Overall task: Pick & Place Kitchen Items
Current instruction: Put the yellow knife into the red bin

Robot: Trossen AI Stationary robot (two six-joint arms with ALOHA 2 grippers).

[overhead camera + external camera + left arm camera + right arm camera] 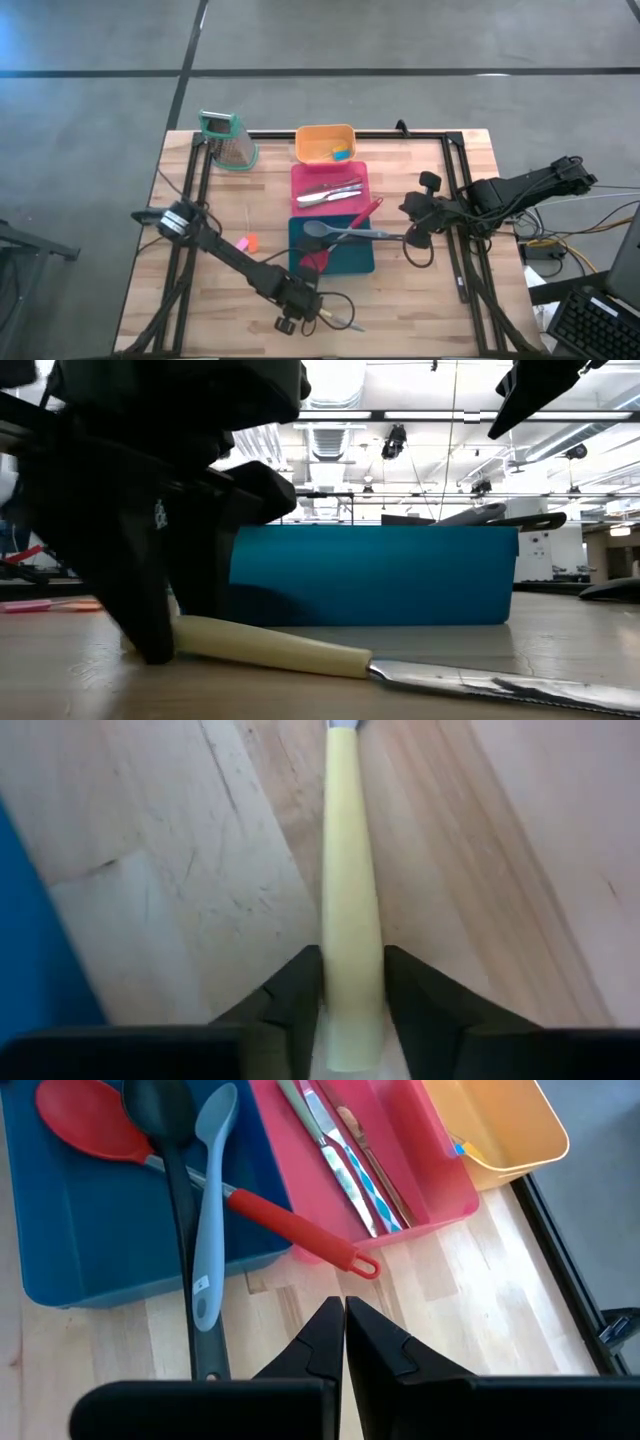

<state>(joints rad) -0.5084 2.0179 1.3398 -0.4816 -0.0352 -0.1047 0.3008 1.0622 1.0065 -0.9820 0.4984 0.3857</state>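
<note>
High view. Pale wooden table (pixel 420 300), plank-grained. My left gripper (pixel 322 312) sits low at the near edge, over a slim knife (pixel 338 320) that lies flat on the wood. My right gripper (pixel 412 236) hangs beside the right end of the teal tray (pixel 352 262). In a row running away from me: teal tray, pink tray (pixel 328 176), orange tray (pixel 318 142). A metal grater (pixel 230 142) with a green top stands at the far left. A small pink piece (pixel 244 242) lies loose on the wood left of the teal tray.

Low view. Knife (pixel 300 650): smooth cream handle, rounded; bright steel blade, lying flat on the table before the teal tray's wall (pixel 380 575). My dark left fingers (pixel 150 610) come down over the handle's end.

Left wrist view. My two matte black fingers (pixel 295 995) stand either side of the cream handle (pixel 350 920); they are closing on the knife's butt end.

Right wrist view. My right fingers (pixel 325 1342) are pressed together, holding nothing, over bare wood. Teal tray (pixel 60 1270): red spoon (pixel 90 1130), black spoon (pixel 175 1190), grey spoon (pixel 210 1190), handles overhanging the rim. Pink tray (pixel 440 1190): metal cutlery (pixel 350 1160), glossy. Orange tray (pixel 520 1130): a small blue piece (pixel 458 1148) at its edge.
</note>
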